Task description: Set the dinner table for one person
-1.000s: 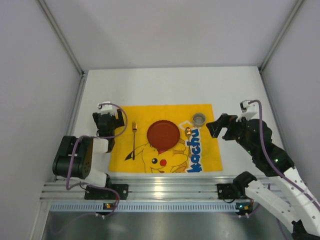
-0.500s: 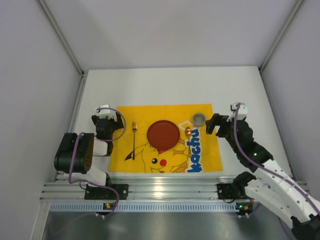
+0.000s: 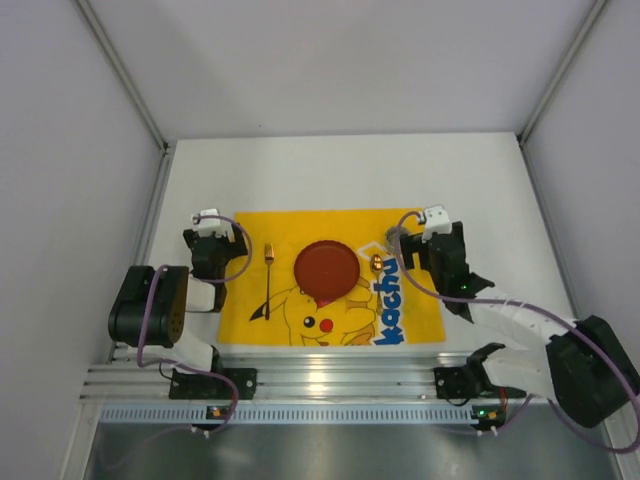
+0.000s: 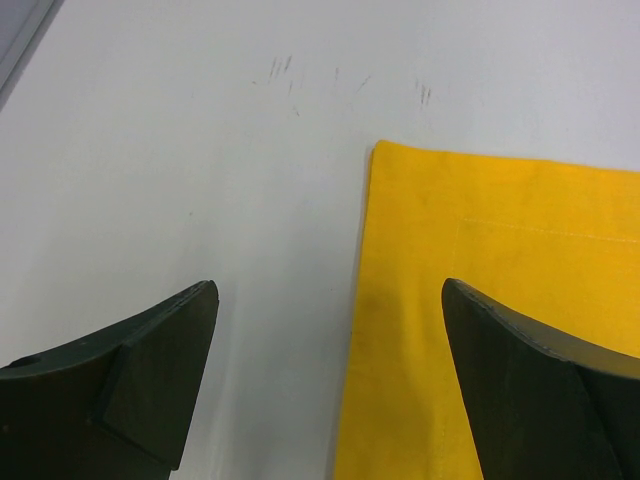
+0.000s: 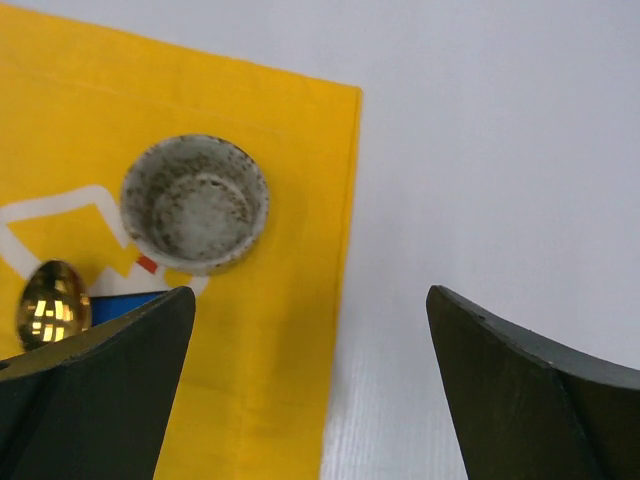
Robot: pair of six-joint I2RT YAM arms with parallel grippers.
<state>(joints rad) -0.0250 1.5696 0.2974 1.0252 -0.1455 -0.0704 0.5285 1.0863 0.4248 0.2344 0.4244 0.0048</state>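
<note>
The white dinner table (image 3: 350, 170) carries a yellow cartoon mat (image 3: 330, 300). On the mat lie a red plate (image 3: 326, 268), a gold fork (image 3: 267, 280) to its left, a gold spoon (image 3: 376, 265) to its right, and a speckled grey cup (image 3: 395, 237) at the far right corner. My left gripper (image 3: 218, 240) is open and empty, straddling the mat's left edge (image 4: 355, 330). My right gripper (image 3: 420, 255) is open and empty, straddling the mat's right edge (image 5: 345, 250). The cup (image 5: 195, 203) and the spoon bowl (image 5: 52, 303) lie just ahead and to its left.
A ribbed aluminium rail (image 3: 330, 380) runs along the table's near edge, with both arm bases on it. Grey walls enclose the table at the left, back and right. Bare white table (image 5: 500, 150) lies right of the mat.
My right arm has swung left and lowered to the mat's right edge beside the cup. My left arm shifted slightly a second ago and has stayed still since.
</note>
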